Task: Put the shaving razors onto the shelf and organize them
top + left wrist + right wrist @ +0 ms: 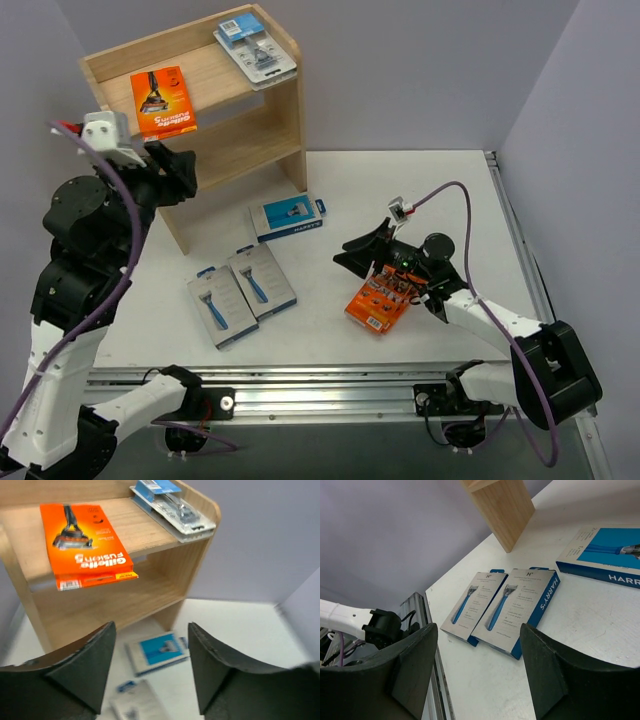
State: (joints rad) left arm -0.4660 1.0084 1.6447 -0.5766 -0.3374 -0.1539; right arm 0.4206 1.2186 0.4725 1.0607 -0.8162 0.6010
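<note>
White bench (420, 190) carries flat grey-and-blue razor boxes (222, 310); left gripper (150, 630) and right gripper (477, 630) both gape open, empty.

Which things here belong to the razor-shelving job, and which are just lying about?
Job:
- shelf
- on its top: orange pack, blister pack
- on the table: blue box, left grey box, right grey box, second orange pack

Not the job:
- purple cables
- metal rail at the near edge
</note>
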